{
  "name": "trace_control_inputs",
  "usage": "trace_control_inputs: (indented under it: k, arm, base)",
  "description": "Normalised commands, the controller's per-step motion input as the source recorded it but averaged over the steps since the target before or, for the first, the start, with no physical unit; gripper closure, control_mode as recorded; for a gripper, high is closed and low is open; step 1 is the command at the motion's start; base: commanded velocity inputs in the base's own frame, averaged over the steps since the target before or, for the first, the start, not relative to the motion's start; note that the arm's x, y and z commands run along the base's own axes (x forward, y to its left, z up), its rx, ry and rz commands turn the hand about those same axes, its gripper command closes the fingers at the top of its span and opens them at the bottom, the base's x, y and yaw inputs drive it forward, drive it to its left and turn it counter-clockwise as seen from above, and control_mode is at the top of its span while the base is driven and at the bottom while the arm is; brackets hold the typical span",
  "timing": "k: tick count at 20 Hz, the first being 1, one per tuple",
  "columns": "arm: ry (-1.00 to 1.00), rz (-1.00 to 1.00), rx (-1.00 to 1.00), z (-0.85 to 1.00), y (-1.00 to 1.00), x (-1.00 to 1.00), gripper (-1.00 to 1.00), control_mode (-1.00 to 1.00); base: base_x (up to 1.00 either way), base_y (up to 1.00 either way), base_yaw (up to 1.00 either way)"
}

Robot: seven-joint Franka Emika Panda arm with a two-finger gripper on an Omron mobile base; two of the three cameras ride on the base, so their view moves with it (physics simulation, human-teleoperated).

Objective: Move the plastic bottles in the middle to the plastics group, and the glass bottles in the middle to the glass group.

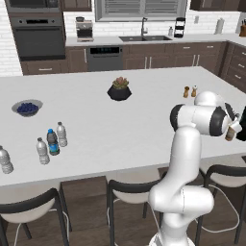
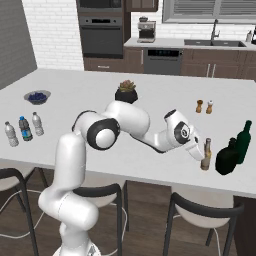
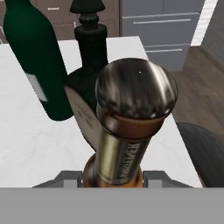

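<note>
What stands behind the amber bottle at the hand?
In the hand view, behind the amber bottle stand a tall green bottle and a squat dark flask. The amber bottle's cap and neck cover the flask's lower right side and the counter beneath.

A dark faceted pot holding a reddish-green succulent (image 1: 119, 89) stands near the middle of the white island worktop (image 1: 144, 120), toward its far edge. A grey bowl of blueberries (image 1: 27, 107) sits near the left edge. Two small brown-and-white shakers (image 1: 190, 91) stand side by side toward the far right corner. Dark stools (image 1: 126, 192) line the near edge.
</note>
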Motion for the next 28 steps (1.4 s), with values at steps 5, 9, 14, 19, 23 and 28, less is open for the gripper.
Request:
trace_control_inputs:
  k: [5,9,14,19,23,28]
  arm:
    - [0.0,0.0,0.08,0.0,-0.02,0.0,1.0,-1.0]
    - [0.0,0.0,0.02,0.0,0.0,0.0,1.0,-1.0]
    - [0.0,0.0,0.0,-0.13,0.0,0.0,1.0,-1.0]
    - [0.0,0.0,0.0,-0.02,0.0,0.0,-1.0,-1.0]
    - [0.0,0.0,0.0,0.0,0.0,0.0,-1.0,-1.0]
    - [0.0,0.0,0.0,0.0,0.0,0.0,-1.0,-1.0]
  base:
    - [0.0,0.0,0.0]
    - [0.0,0.0,0.0]
    - [0.0,0.0,0.0]
    - [0.0,0.0,0.0]
    - [0.0,0.0,0.0]
    - [0.0,0.0,0.0]
